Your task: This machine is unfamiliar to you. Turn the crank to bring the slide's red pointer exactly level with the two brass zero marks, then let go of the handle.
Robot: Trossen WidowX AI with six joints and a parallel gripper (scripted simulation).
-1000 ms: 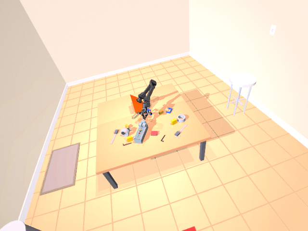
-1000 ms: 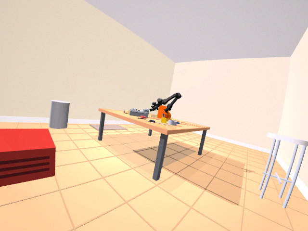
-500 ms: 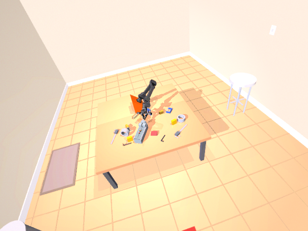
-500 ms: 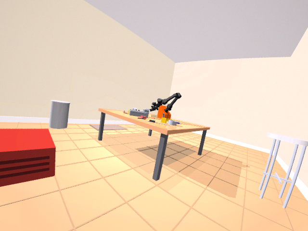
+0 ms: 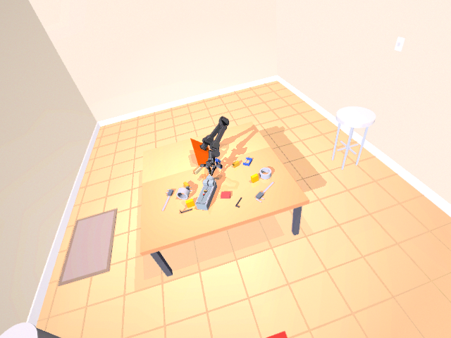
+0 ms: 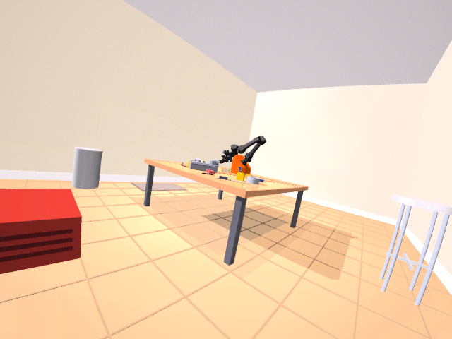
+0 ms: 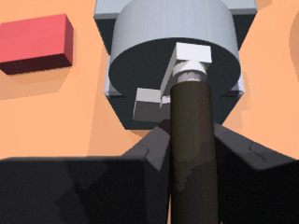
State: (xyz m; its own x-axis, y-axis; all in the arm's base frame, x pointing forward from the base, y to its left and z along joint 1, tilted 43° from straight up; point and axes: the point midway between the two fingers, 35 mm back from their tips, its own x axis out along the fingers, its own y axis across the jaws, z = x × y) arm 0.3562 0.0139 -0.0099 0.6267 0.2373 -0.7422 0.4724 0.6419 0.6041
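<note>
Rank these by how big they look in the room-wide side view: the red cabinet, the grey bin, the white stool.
1. red cabinet, though it is nearest the camera, which inflates it.
2. white stool, also near.
3. grey bin, farther back by the wall.
</note>
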